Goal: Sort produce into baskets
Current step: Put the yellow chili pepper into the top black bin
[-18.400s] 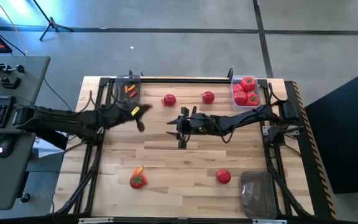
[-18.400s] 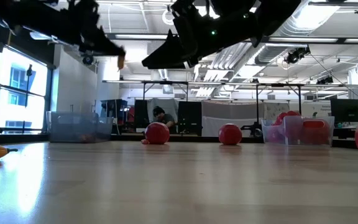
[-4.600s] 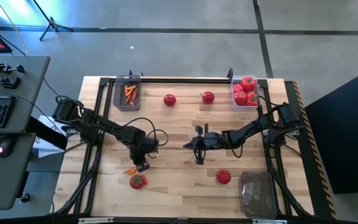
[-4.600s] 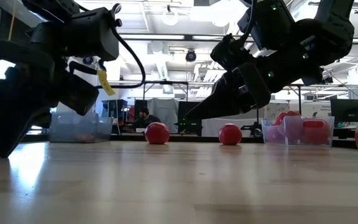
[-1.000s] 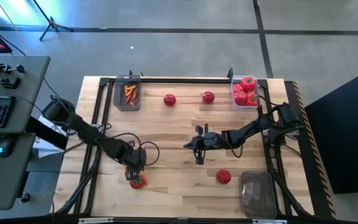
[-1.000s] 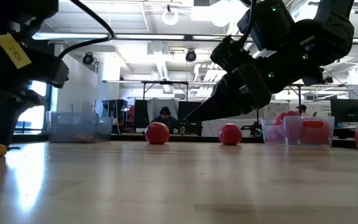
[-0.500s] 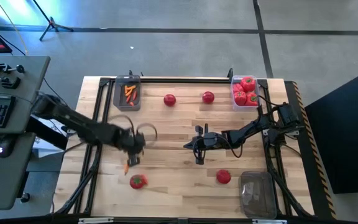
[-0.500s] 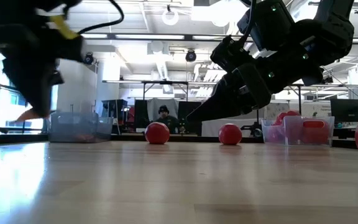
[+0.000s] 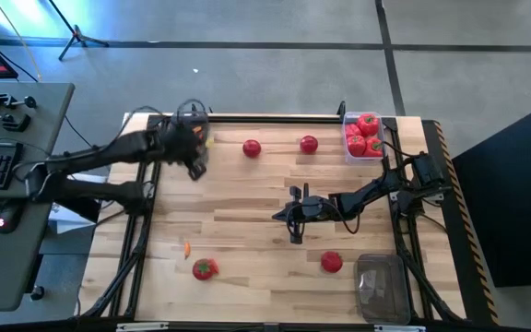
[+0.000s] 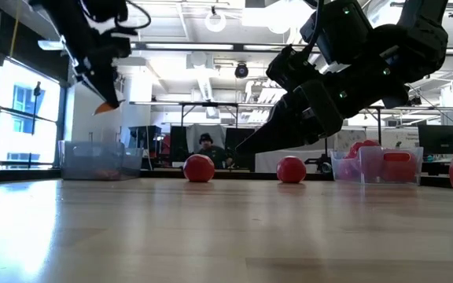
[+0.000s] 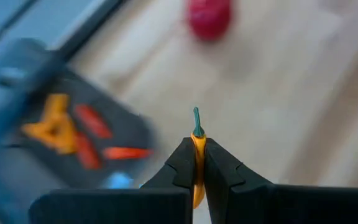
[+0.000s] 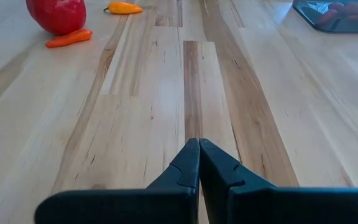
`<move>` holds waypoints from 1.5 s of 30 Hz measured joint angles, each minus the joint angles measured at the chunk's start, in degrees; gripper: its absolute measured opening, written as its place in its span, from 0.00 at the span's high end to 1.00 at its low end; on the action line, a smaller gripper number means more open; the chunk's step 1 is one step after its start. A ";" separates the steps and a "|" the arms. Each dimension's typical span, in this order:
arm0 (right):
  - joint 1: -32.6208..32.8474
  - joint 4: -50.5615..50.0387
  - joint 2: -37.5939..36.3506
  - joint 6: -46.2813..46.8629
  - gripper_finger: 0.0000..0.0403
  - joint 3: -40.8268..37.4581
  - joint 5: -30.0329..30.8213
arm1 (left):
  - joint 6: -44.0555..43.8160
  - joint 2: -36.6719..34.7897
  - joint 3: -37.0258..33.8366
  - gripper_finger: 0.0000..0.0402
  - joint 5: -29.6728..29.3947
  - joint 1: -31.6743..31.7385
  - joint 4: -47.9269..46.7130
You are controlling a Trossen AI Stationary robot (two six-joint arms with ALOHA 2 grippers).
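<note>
My left gripper (image 9: 197,168) hangs over the far-left basket (image 10: 77,153), shut on a small orange-yellow pepper piece (image 11: 197,149) with a green stem. That basket (image 11: 126,127) holds several orange and red pieces. My right gripper (image 9: 293,224) rests shut at mid-table, holding nothing. Loose red tomatoes lie on the wood at the far middle (image 9: 252,148) (image 9: 309,144), near left (image 9: 205,268) and near right (image 9: 331,263). A small orange piece (image 9: 186,247) lies beside the near-left tomato. The far-right basket (image 9: 348,138) holds several tomatoes. My left gripper pinches the pepper piece's body (image 11: 197,163) between its two fingers. The green stem end (image 11: 197,119) sticks out beyond the fingertips. The fingers slant down from above. The piece (image 10: 104,105) hangs clear of the table, above the basket's rim.
An empty clear basket (image 9: 381,288) stands at the near right corner. In the right wrist view, an orange carrot piece (image 12: 69,38) and a yellow piece (image 12: 124,7) lie by a tomato (image 12: 56,14). Bare wood lies between the arms. A person sits in the room beyond.
My left gripper has risen from beside the near-left tomato and swung toward the table's far edge, ending over the far-left basket. It has carried the orange-yellow piece, now lifted clear of the table. The right arm has moved lower and shut its gripper.
</note>
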 joint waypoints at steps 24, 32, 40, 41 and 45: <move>0.00 0.00 0.00 0.02 1.00 0.00 -0.02 | 6.28 23.59 0.35 0.99 4.06 34.00 6.61; -0.35 0.00 0.00 -0.02 1.00 -0.02 0.00 | 2.44 26.44 2.03 0.91 5.09 34.70 6.20; -0.35 0.00 0.00 -0.02 1.00 0.00 0.00 | 6.20 26.40 3.42 0.72 5.10 34.06 5.66; -0.35 0.00 0.00 -0.02 1.00 -0.01 0.00 | 6.77 26.36 3.46 0.69 5.11 34.03 5.56; -0.35 0.00 0.00 -0.02 1.00 -0.01 -0.02 | 11.58 25.34 3.46 0.64 6.26 33.02 3.35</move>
